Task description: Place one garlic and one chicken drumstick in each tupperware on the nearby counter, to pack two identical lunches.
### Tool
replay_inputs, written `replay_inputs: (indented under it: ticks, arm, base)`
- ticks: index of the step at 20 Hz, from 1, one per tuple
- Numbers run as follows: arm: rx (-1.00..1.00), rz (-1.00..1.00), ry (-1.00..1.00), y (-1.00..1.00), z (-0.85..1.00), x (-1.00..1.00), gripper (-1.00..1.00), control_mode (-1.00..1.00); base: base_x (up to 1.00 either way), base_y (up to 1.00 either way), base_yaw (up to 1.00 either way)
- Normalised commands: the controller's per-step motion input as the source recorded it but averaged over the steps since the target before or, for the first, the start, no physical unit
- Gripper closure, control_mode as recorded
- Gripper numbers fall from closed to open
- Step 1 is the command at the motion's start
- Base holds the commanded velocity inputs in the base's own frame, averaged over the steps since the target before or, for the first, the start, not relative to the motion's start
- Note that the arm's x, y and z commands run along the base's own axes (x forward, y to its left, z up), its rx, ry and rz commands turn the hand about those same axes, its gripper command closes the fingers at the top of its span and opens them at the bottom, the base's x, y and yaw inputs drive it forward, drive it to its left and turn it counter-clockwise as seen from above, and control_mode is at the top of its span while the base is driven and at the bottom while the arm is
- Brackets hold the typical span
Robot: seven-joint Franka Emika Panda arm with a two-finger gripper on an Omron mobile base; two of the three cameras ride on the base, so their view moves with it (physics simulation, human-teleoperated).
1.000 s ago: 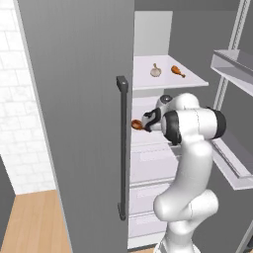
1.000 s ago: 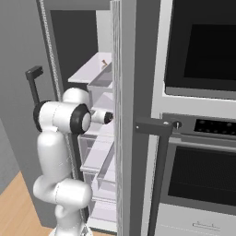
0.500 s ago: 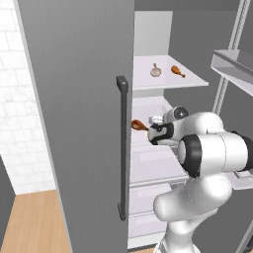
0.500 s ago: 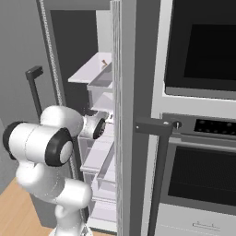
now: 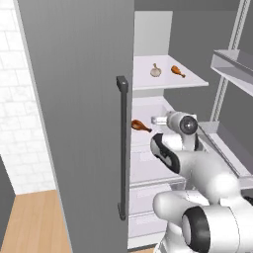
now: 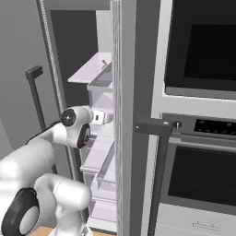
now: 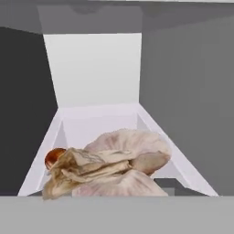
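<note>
Inside the open fridge, one garlic [image 5: 155, 70] and one chicken drumstick [image 5: 178, 71] lie on the upper shelf. A second drumstick [image 5: 141, 126] lies on the middle shelf, just left of my gripper [image 5: 157, 120], which reaches in at that level. The gripper [image 6: 107, 117] also shows in the right base view. In the hand view a second garlic [image 7: 119, 169] is held between the gripper's fingers and covers the fingertips. The drumstick's [image 7: 55, 156] red-brown end peeks out behind it on the left. The tupperware and the counter are out of view.
The grey fridge door with its dark handle [image 5: 122, 148] stands open on the left. Door racks [image 5: 232, 64] jut out on the right. A built-in oven [image 6: 203, 138] with a dark bar handle [image 6: 159, 156] flanks the fridge. The white shelf [image 5: 163, 84] hangs above the hand.
The arm's elbow has swung down and toward the cameras, now bulking large in both base views. The hand has stayed at the middle shelf beside the drumstick.
</note>
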Motion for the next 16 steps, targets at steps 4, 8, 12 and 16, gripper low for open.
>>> replay_inputs:
  ticks: [4,8,12,16]
  arm:
    - [-0.11,0.04,0.02,0.49,1.0,-0.94,1.0,-1.0]
    - [-0.07,0.08,0.23,0.44,1.0,-1.0,1.0,-1.0]
    - [0.0,0.11,0.48,0.26,0.98,-1.0,1.0,-1.0]
    - [0.0,0.08,0.56,0.01,0.23,-1.0,1.0,-1.0]
  base:
    - [0.0,0.0,0.0]
    - [0.0,0.0,0.0]
    - [0.0,0.0,0.0]
    - [0.0,0.0,0.0]
